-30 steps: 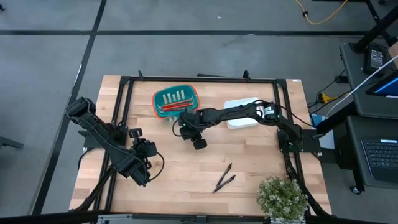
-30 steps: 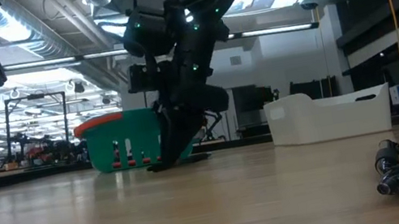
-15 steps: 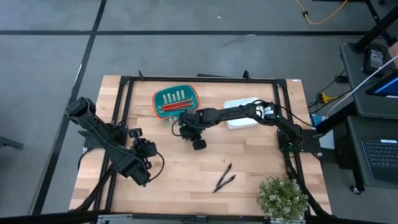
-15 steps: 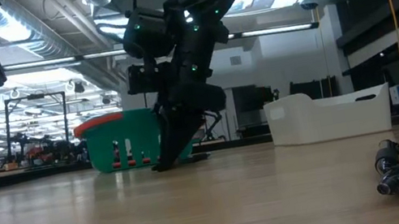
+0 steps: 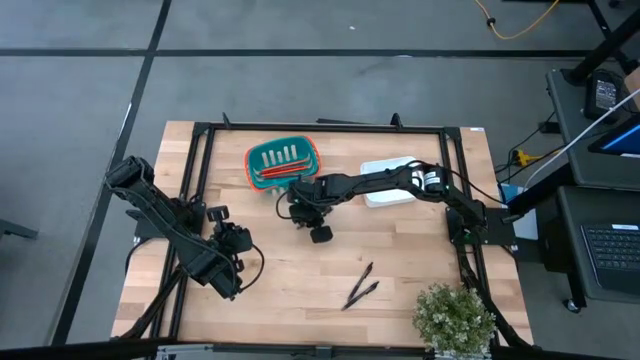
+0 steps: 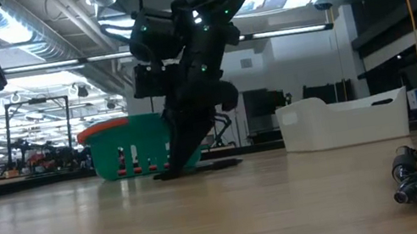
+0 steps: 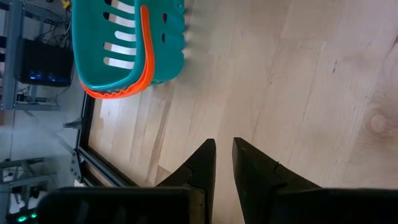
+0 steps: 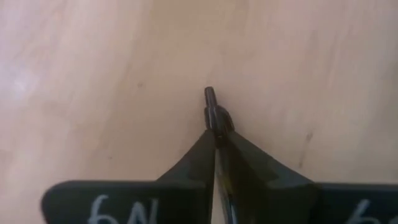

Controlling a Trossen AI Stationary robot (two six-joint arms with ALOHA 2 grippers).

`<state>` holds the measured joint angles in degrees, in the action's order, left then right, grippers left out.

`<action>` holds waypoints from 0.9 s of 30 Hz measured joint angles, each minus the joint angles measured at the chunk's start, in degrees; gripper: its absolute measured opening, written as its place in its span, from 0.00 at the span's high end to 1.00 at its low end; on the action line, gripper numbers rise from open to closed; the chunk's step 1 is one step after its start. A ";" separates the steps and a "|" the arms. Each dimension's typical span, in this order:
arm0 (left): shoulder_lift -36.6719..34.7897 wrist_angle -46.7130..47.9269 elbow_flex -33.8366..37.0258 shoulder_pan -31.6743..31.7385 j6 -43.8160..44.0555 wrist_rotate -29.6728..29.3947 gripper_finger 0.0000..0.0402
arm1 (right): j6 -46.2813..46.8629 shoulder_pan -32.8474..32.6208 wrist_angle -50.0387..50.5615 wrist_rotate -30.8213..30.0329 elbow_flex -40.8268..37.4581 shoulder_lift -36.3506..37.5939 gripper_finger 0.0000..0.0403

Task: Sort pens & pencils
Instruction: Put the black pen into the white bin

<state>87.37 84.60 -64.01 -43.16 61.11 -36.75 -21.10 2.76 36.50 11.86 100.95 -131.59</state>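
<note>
- The wooden table [image 5: 300, 290] stands in a large hall with ceiling lights.
- A slim black pen [image 8: 214, 115] lies flat on the table near its far edge, just in front of the teal plastic basket with orange rim [image 5: 282, 165]; the right gripper [image 8: 216, 142] has its fingers pressed together around it, probably to carry it to the white rectangular bin [image 5: 390, 183].
- Thin red-orange pencils [image 5: 280, 171] lie already in the basket.
- Two more black pens [image 5: 360, 287] wait near the front edge.
- The left gripper [image 7: 223, 163] hovers near the left edge, fingers a little apart, holding nothing.
</note>
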 joint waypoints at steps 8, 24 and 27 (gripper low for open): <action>0.00 -0.06 0.00 0.00 -0.01 0.00 0.88 | 3.49 0.00 2.25 1.11 0.02 0.00 0.76; 0.00 -0.35 0.00 -0.02 -0.01 0.44 0.88 | 5.87 -0.45 3.20 -1.47 -0.14 -0.11 0.67; 0.00 -0.33 0.00 -0.02 -0.01 0.44 0.88 | 6.03 -0.76 2.29 -2.06 -1.04 0.07 0.71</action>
<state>87.37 84.27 -64.01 -43.18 61.10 -36.32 -15.07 2.01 38.79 9.80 99.91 -131.52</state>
